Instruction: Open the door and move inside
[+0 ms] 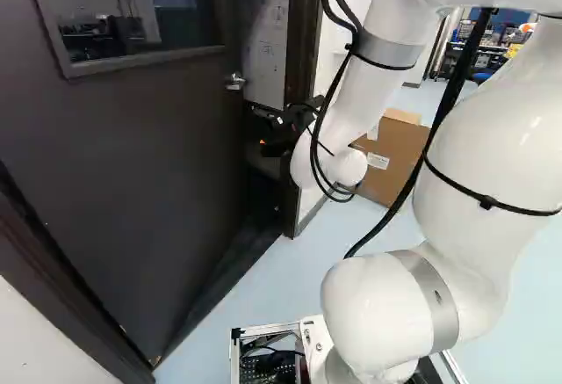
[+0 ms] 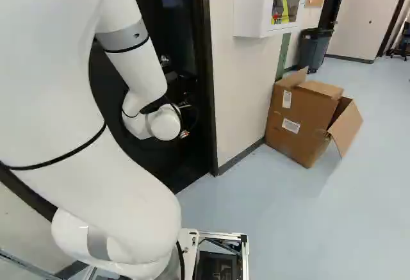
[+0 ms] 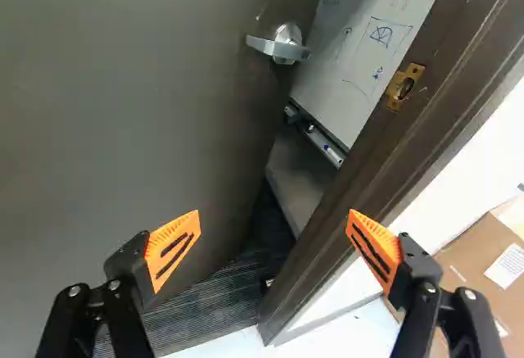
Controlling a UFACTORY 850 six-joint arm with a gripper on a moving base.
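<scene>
From my base views, the door (image 1: 140,155) is left of its frame (image 1: 303,24), with a whiteboard (image 3: 352,63) beyond the gap. Right of the frame, I have a box (image 2: 298,123) on the floor (image 2: 269,229) beside the wall (image 2: 240,94), a bin (image 2: 314,49) behind it.

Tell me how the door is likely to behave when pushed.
The door is a broad, flat slab with a window, so it looks stiff and probably heavy. Its handle stands away from the strike plate, so it should likely swing without the handle being turned.

One open door (image 3: 123,112), one handle (image 3: 280,48), one whiteboard (image 3: 356,55).
</scene>
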